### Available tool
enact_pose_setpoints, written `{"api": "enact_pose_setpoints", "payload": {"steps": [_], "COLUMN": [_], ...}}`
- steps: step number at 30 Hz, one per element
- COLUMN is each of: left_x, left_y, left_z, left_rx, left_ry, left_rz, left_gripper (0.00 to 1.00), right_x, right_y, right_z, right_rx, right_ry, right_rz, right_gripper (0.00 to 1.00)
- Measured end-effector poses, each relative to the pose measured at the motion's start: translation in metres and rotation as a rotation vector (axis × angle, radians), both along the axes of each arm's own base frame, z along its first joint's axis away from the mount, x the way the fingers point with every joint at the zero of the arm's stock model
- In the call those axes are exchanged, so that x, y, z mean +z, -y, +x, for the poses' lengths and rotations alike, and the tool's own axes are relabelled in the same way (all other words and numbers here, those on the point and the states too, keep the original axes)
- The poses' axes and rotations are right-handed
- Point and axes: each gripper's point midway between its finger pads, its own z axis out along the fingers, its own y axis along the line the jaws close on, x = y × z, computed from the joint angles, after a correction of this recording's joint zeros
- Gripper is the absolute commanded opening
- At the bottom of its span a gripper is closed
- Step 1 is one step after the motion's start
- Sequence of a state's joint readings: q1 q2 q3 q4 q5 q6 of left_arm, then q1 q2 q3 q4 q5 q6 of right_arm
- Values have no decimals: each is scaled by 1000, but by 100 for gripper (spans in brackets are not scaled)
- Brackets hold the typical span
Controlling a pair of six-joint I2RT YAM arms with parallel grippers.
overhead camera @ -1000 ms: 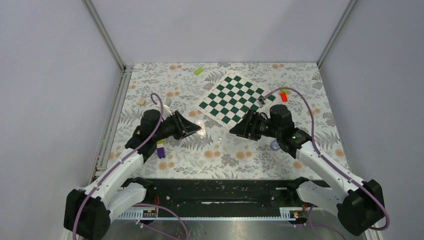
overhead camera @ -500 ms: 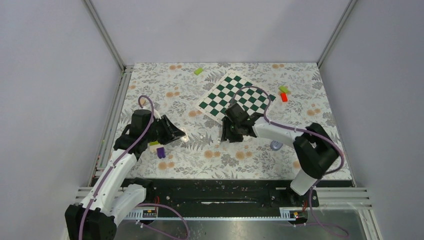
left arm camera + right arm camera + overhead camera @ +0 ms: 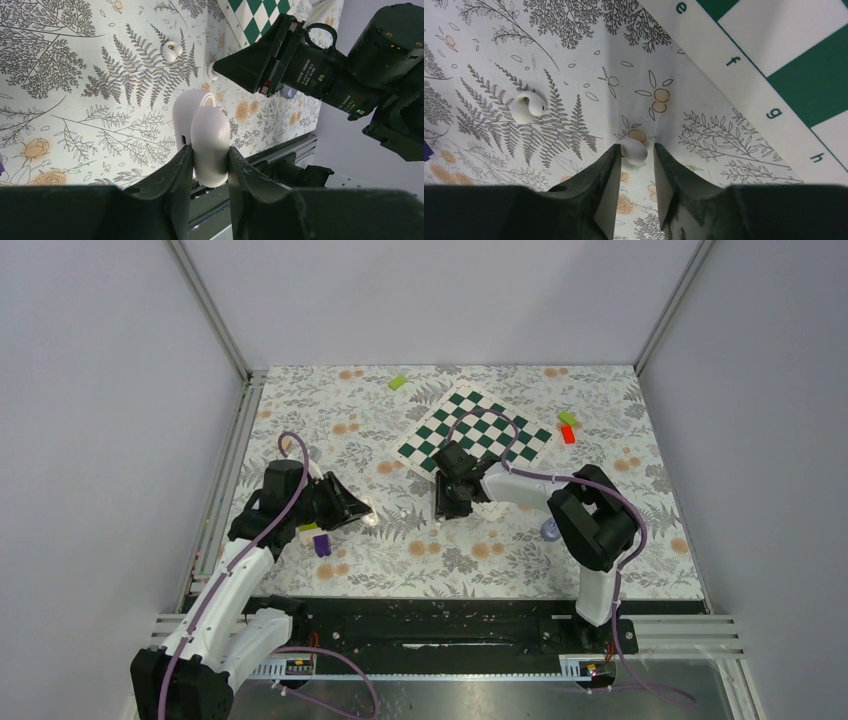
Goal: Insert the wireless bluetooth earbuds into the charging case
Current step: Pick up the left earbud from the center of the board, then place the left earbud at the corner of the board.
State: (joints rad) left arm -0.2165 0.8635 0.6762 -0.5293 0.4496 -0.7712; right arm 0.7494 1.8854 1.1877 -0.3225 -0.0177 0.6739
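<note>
Left gripper (image 3: pixel 210 151) is clamping charging case (image 3: pixel 206 125), its lower end hidden; right gripper (image 3: pixel 636 147), narrow, is straddling one earbud (image 3: pixel 633 154), contact unclear.

The top external camera sits high above and behind the arm bases. It faces down and forward, far enough off to take in the whole table (image 3: pixel 620 540), with the chessboard (image 3: pixel 473 435) at the far middle.

The left wrist camera rides low and close over the floral surface, to the near left of the chessboard. It looks out past the left gripper (image 3: pixel 210 149) toward the board's near corner, with the right gripper (image 3: pixel 216 67) in front of that corner.

The right wrist camera is nearest of all, looking steeply down at the chessboard's lettered near border.

Both wrist views share the strip just beside that border, including one loose earbud (image 3: pixel 171 50) lying on a fern print.
</note>
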Motion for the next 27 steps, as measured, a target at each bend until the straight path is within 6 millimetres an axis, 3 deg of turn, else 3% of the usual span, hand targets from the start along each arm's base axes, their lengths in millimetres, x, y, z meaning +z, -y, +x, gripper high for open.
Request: {"api": "enact_pose_setpoints", "payload": {"steps": [8,14,23,27], "left_x": [3,2,-16,-18], "left_y": [1,5,22,35], "left_z": [-1,-4,-14,-21], "left_rx": [-5,-47,-187,-260], "left_ry": [8,7,-91,-107], "left_rz": [-7,-19,-74,-115], "left_gripper": [12,13,14,14], "right_x": [-1,3,59,66], "right_y": [-4,-5,9,16], "right_z": [2,-3,-30,-43], "right_rx": [1,14,50,67], "right_ry": [-2,-9,88,119], "right_rz": [5,26,205,281], "right_gripper": [18,15,10,9]}}
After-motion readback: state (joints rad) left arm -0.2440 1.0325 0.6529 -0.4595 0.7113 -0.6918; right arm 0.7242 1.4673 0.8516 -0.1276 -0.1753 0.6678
